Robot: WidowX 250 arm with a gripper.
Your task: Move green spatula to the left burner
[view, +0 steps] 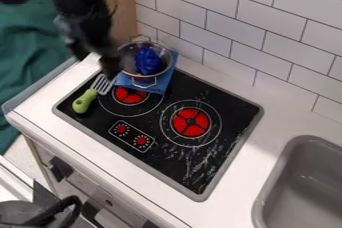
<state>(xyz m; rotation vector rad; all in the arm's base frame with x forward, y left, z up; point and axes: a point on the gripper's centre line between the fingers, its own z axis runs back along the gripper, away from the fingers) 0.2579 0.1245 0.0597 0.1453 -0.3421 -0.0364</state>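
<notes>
While a green-handled, slotted silver spatula (84, 101) lies near the black stovetop's (157, 159) red left burner (129, 95), a black gripper (110, 65) hangs nearby, whether wide or narrow I cannot tell.

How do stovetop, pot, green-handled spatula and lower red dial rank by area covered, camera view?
Largest to smallest:
1. Stovetop
2. Pot
3. Green-handled spatula: long, but covers less than the pot
4. Lower red dial
</notes>
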